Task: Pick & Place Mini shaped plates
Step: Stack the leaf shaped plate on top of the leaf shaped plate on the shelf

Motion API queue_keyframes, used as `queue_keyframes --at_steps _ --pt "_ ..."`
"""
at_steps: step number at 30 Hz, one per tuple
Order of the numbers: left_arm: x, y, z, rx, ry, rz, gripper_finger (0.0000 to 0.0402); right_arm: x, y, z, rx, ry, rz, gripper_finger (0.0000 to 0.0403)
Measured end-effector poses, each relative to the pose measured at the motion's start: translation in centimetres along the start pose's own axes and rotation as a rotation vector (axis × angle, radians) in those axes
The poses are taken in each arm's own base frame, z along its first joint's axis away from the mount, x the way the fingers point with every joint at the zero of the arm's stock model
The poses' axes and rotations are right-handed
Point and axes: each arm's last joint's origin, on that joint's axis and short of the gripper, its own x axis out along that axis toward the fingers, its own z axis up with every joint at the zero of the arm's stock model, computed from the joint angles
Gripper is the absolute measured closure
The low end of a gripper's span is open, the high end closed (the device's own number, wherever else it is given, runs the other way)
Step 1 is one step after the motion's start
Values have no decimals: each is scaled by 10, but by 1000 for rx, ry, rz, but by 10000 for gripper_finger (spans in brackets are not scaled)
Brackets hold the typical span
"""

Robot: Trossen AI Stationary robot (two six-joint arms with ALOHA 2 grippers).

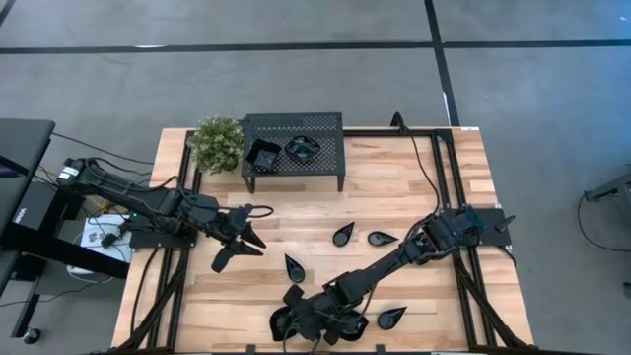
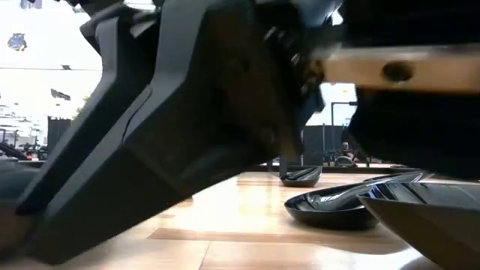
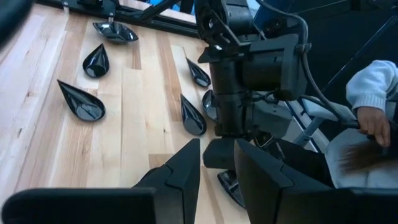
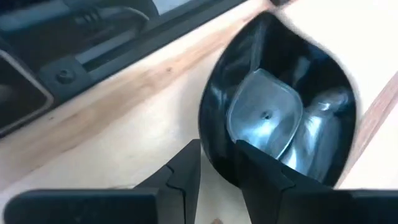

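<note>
Several glossy black teardrop plates lie flat on the wooden table: (image 1: 343,234), (image 1: 382,238), (image 1: 294,267), (image 1: 391,317); the left wrist view shows them too, such as (image 3: 81,99). Two more plates (image 1: 263,155), (image 1: 302,148) sit on top of the black perforated stand (image 1: 325,163). My right gripper (image 1: 296,320) (image 4: 217,158) is low at the table's near edge, part open around the rim of a teardrop plate (image 4: 280,99). My left gripper (image 1: 246,242) (image 3: 217,152) hovers left of centre, its fingers a little apart, and holds nothing. My right gripper's parted fingers are about the teardrop plate's rim (image 4: 210,146) on the rounded end, not pinching it yet. One finger (image 4: 261,174) reaches over the inside of the dish and the other (image 4: 183,171) stays outside. I cannot tell whether the plate is lifted or rests on the table.
A small green plant (image 1: 217,143) stands at the far left, beside the stand. Black frame rails (image 1: 444,177) run along the table's right side. Another plate (image 2: 330,206) lies close to the right gripper. A person's hand and sleeve (image 3: 373,106) show beyond the near edge.
</note>
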Motion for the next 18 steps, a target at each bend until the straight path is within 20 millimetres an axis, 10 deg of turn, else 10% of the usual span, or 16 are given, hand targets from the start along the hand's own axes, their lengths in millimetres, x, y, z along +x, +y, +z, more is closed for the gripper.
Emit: queue_keyframes --at_steps 18 --pt "1 0 -1 -1 5 2 302 -1 -10 0 -34 -32 -26 396"
